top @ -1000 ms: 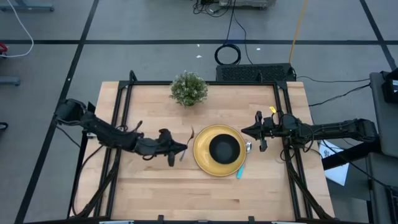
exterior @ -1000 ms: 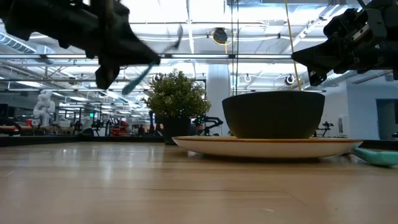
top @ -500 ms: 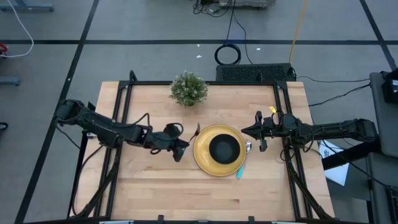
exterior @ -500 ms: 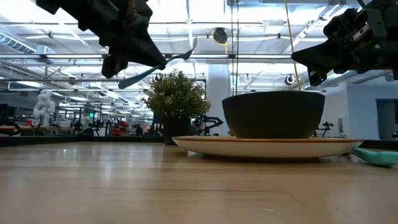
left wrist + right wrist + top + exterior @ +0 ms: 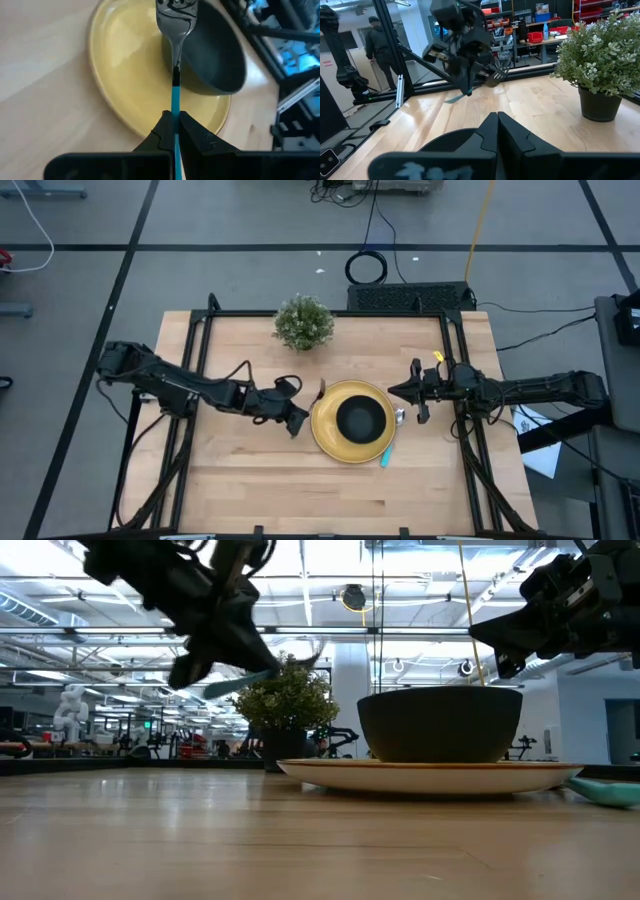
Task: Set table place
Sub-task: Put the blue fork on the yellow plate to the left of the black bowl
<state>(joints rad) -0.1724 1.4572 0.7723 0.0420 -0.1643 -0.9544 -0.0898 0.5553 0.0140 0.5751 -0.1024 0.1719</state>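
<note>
Fork (image 5: 175, 60) first, since we have it pinched by its light-blue handle in the left gripper (image 5: 175, 122), jaws closed tight on it, held in the air with its tines reaching over the near rim of the yellow plate (image 5: 125, 90) and toward the black bowl (image 5: 215, 55). Our worry is that thin grip: we hold only a narrow handle edge-on, so if we lower it while the tines overhang the rim, the head could catch the plate, pivot in the jaws and drop onto the dish instead of lying on the table (image 5: 250, 470) beside it; a nudge could also shift the plate. Farther across, the spoon (image 5: 386, 455) lies against the plate's far side, touching or just beside the rim, and the right gripper (image 5: 416, 392) waits there with its fingers closed on nothing. Beyond sits the potted plant (image 5: 303, 322). We get the overlap of tines and plate from the left wrist view and the high view; the low view tells us the fork rides well above the tabletop, and the high view alone shows the gripper sits just beside the plate's left rim. A person stands in the room behind, seen only from the right wrist.
</note>
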